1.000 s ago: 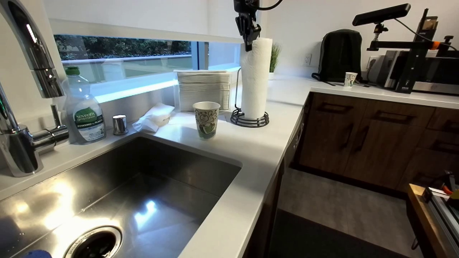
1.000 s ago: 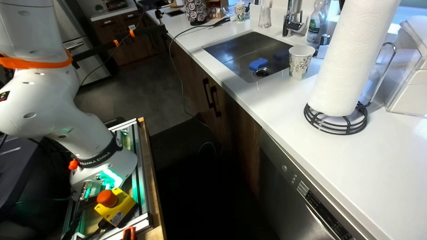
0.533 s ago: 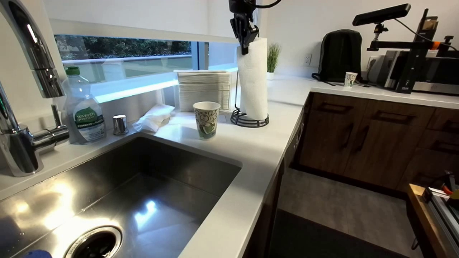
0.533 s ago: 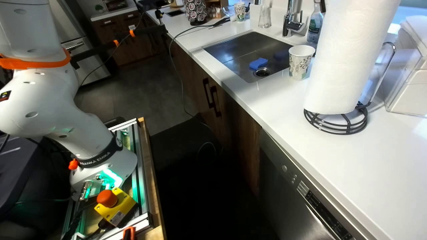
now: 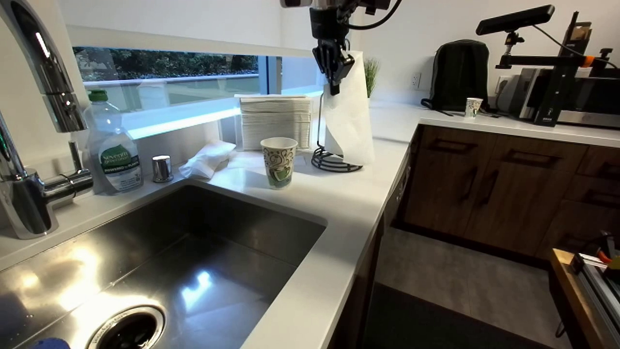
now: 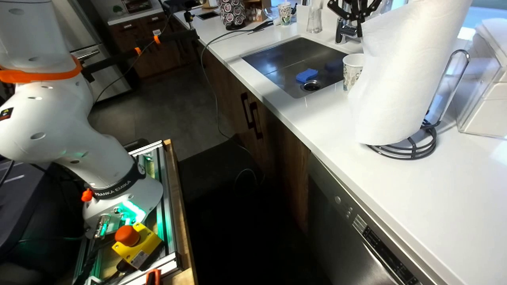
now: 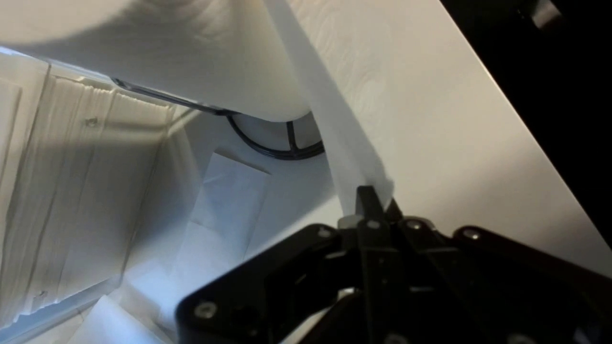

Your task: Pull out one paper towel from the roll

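One towel (image 7: 348, 153) hangs partly off the roll (image 7: 224, 71), its edge pinched tight in the claw (image 7: 381, 202). The pulling step looks in hand, with no tear visible; next probably calls for a firm sideways tug to part it without tipping the holder (image 6: 414, 151).

The roll (image 6: 431, 51) is a tall white cylinder of softly embossed paper, upright on its dark round wire base (image 6: 414, 149). The towel (image 5: 351, 121), a thin, smooth-hanging white sheet, hides most of the roll in an exterior view; in both exterior views it stands out from the roll, seems to run on from it, and flares at the bottom past the wire base. In the wrist view the towel draws into a narrow fold, pinched at its free edge.
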Controlling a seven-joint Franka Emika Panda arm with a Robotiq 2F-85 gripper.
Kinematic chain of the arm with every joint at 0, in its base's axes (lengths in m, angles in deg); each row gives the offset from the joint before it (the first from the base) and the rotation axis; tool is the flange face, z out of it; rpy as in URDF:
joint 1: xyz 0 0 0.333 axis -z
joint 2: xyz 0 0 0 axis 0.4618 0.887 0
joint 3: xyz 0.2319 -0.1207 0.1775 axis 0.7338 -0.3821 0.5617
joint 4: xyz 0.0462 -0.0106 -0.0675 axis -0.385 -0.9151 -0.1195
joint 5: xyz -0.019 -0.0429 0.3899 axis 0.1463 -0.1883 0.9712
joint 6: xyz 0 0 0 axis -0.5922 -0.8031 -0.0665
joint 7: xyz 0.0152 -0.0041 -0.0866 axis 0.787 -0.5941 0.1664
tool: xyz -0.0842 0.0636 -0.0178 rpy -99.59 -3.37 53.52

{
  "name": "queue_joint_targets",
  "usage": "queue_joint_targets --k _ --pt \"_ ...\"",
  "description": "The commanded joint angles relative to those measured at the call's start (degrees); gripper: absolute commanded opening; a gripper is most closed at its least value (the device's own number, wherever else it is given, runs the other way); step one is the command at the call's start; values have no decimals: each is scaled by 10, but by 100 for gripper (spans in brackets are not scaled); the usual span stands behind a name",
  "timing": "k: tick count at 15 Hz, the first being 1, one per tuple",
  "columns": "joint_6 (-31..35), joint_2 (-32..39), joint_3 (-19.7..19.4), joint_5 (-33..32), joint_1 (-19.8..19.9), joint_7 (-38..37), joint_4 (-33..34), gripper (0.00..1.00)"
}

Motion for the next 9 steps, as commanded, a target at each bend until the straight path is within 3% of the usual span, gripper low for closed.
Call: queue_joint_targets --k 1,9 --pt "62 -28 10 48 12 10 -62 0" --pt "133 -42 16 105 15 30 -115 0"
